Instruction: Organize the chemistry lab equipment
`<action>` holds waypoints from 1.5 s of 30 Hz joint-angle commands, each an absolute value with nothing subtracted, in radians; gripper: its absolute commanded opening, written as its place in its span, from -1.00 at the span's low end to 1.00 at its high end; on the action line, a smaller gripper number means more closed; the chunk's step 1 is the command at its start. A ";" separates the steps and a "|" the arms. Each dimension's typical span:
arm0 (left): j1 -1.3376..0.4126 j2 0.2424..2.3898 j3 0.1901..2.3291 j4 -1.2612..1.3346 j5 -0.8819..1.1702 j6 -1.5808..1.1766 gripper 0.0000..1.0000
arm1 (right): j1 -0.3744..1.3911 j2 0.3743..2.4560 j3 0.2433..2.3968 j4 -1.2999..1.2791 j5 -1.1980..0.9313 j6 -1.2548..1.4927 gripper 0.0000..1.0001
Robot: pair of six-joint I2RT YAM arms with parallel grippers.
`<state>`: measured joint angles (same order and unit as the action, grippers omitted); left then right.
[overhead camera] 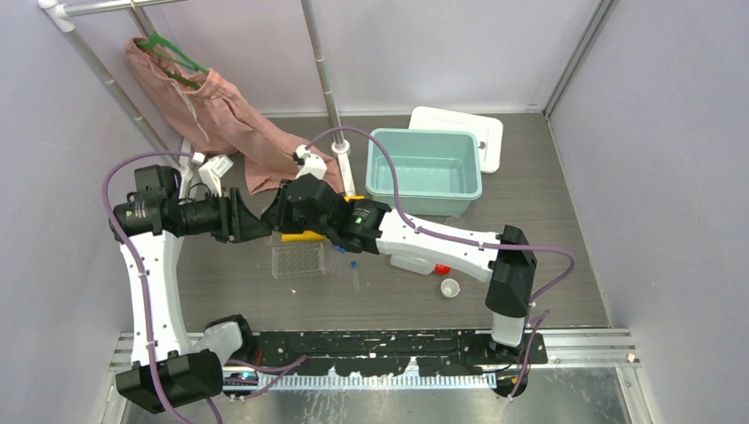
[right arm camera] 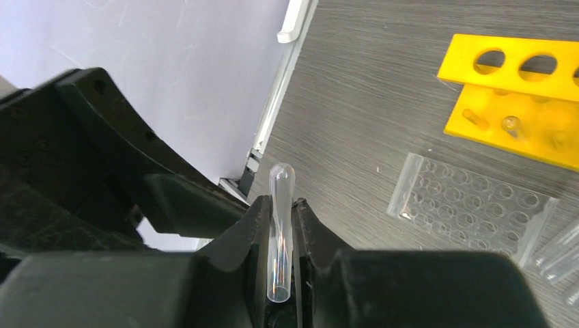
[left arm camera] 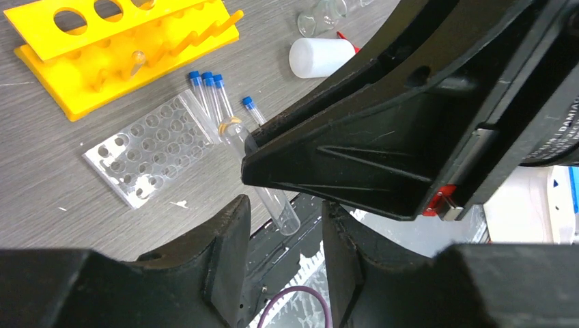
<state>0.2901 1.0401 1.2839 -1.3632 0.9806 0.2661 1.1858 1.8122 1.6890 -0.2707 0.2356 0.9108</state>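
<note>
My right gripper (right arm camera: 281, 205) is shut on a clear glass tube (right arm camera: 280, 232); the tube's rounded end sticks out past the fingertips. My left gripper (left arm camera: 285, 205) faces it tip to tip above the table, its jaws apart, and the tube (left arm camera: 276, 205) ends between them. In the top view the left gripper (overhead camera: 253, 221) and right gripper (overhead camera: 281, 212) meet just left of the yellow tube rack (overhead camera: 305, 236). The clear well tray (overhead camera: 298, 259), blue-capped tubes (left arm camera: 208, 96), white squeeze bottle (overhead camera: 413, 262) and tiny white cup (overhead camera: 450, 288) lie on the table.
A teal bin (overhead camera: 382, 168) stands at the back, with a white lid (overhead camera: 490, 132) behind it. A pink cloth (overhead camera: 221, 115) hangs on a green hanger at the back left, beside a metal pole (overhead camera: 329, 97). Clear glassware (left arm camera: 321, 14) lies beyond the bottle.
</note>
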 commanded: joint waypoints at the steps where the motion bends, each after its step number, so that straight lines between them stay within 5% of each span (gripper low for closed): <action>1: 0.297 1.038 1.267 -1.330 1.033 0.260 -0.16 | 1.195 1.819 1.767 -0.195 0.214 0.906 -0.97; 10: 0.296 1.056 1.245 -1.284 0.998 0.227 -0.34 | 1.200 1.818 1.766 -0.162 0.215 0.909 -0.97; 14: 0.297 1.063 1.241 -1.279 0.999 0.222 -0.61 | 1.202 1.820 1.766 -0.161 0.217 0.909 -0.94; 20: 0.297 1.058 1.249 -1.279 0.983 0.240 -0.98 | 1.199 1.821 1.782 -0.182 0.197 0.916 -0.20; 25: 0.296 1.020 1.251 -1.276 0.989 0.285 -1.00 | 1.153 1.843 1.866 -0.327 0.108 0.900 -0.02; 34: 0.296 0.935 1.241 -1.241 1.034 0.338 -1.00 | 1.096 1.932 2.091 -0.552 -0.159 0.763 0.00; 45: 0.296 0.953 1.250 -1.255 1.022 0.346 -1.00 | 1.080 1.929 2.117 -0.584 -0.221 0.738 -0.30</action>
<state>0.2920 0.9607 1.2369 -1.2804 0.9958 0.3264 1.0847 1.9511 2.0724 -0.5823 -0.1719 0.7685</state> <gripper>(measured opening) 0.103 0.354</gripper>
